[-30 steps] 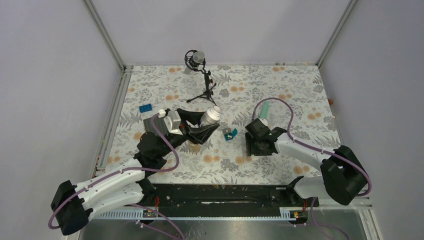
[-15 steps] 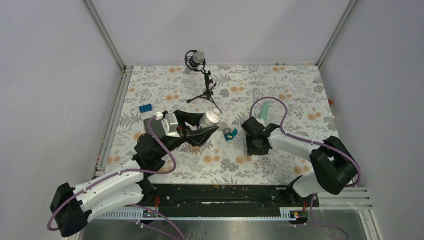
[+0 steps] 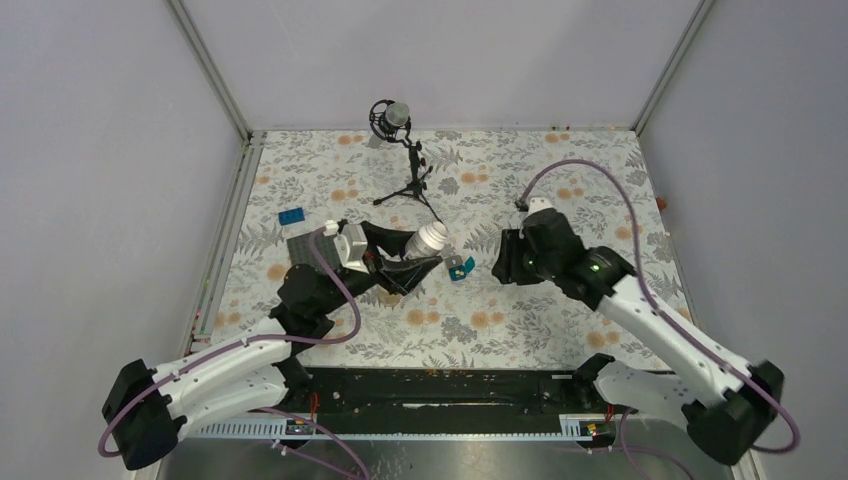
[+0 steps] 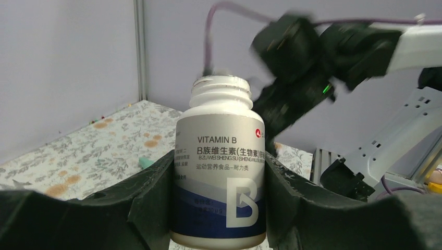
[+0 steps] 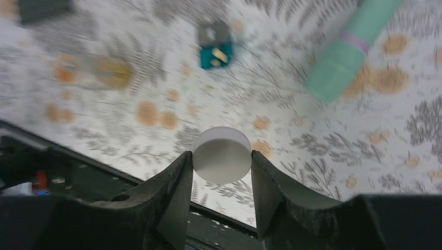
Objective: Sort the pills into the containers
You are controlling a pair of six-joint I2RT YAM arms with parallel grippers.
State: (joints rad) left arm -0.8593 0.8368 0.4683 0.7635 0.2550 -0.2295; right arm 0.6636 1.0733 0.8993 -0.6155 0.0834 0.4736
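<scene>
My left gripper (image 4: 219, 165) is shut on an uncapped white-and-blue vitamin B bottle (image 4: 219, 125). In the top view that gripper (image 3: 408, 264) holds the bottle (image 3: 429, 238) tilted, its open mouth toward the teal and grey box segments (image 3: 461, 267). My right gripper (image 5: 221, 160) is shut on a round white cap (image 5: 221, 151), held above the cloth. Below it lie the teal box (image 5: 215, 55), the grey box (image 5: 213, 33) and the mint-green organizer strip (image 5: 348, 53). In the top view the right gripper (image 3: 504, 262) hides the strip. Small yellowish pills show in the teal box.
A dark grey studded plate (image 3: 303, 246) and a blue brick (image 3: 292, 216) lie at the left. A microphone on a tripod (image 3: 398, 152) stands at the back. A blurred amber shape (image 5: 107, 72) lies on the flowered cloth. The black rail (image 3: 440, 388) runs along the near edge.
My right arm has lifted off the cloth with the cap and swung up and back, covering the mint strip. My left gripper and bottle have barely moved.
</scene>
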